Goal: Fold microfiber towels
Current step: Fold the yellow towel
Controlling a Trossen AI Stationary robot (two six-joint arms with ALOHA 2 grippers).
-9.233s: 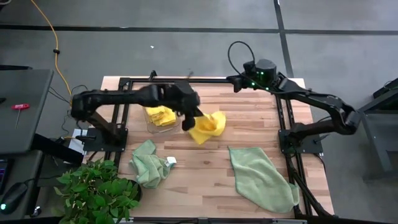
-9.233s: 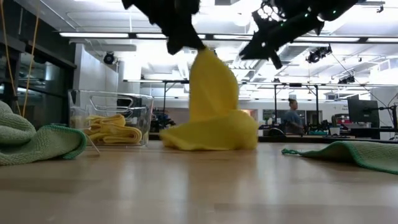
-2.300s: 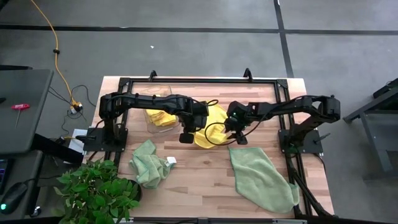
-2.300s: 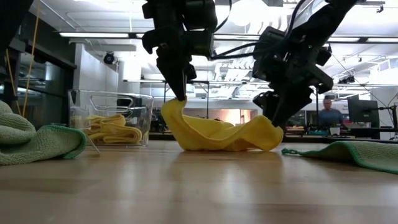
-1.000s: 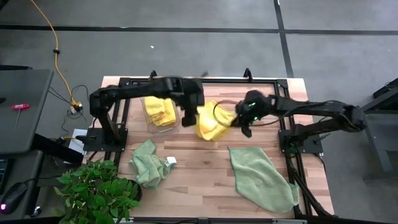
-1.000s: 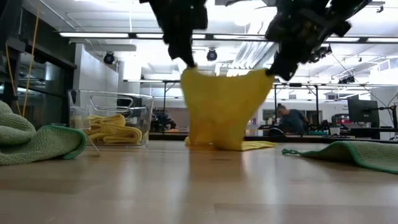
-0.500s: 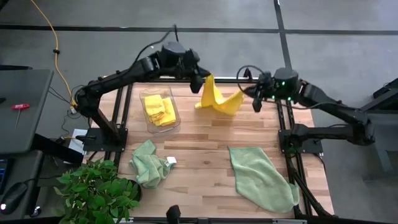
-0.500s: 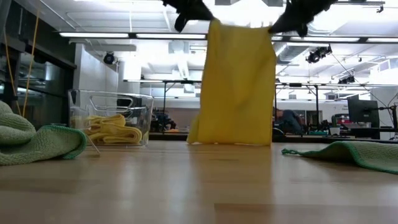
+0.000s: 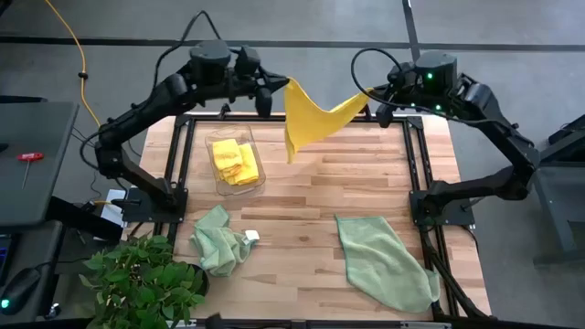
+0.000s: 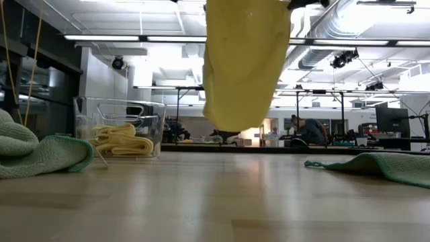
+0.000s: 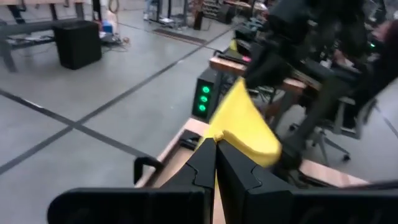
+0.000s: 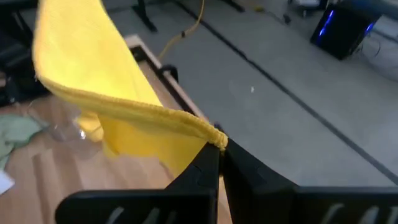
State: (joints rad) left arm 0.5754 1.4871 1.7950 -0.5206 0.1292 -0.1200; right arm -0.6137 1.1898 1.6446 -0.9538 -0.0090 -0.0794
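Observation:
A bright yellow towel [image 9: 309,121] hangs spread between my two grippers, high above the table's far edge; it also shows in the low view [image 10: 245,64]. My left gripper [image 9: 277,89] is shut on its left top corner, my right gripper [image 9: 369,94] on its right top corner. Folded yellow towels [image 9: 233,161] lie in a clear bin. One sage green towel [image 9: 219,239] lies bunched at the near left, another [image 9: 384,260] lies spread at the near right. My left gripper pinches the towel's left top corner [image 11: 214,136] between its two fingers, coming level from the table's left. The towel hangs below, clear of the table. My right gripper pinches the right top corner [image 12: 216,138] between its two fingers, coming level from the right. The top edge [image 12: 134,104] sags between the grippers.
A clear plastic bin [image 9: 235,163] stands at the far left of the table. A leafy plant [image 9: 142,283] stands at the near left corner. Black frame rails [image 9: 416,174] run along the table's sides. Bare wood [image 9: 302,201] lies in the middle.
Both grippers have risen and gone toward the table's far edge, shut on the towel's corners, and moved apart. The yellow towel, whose lower edge lay on the table a second ago, now hangs lifted clear and spread.

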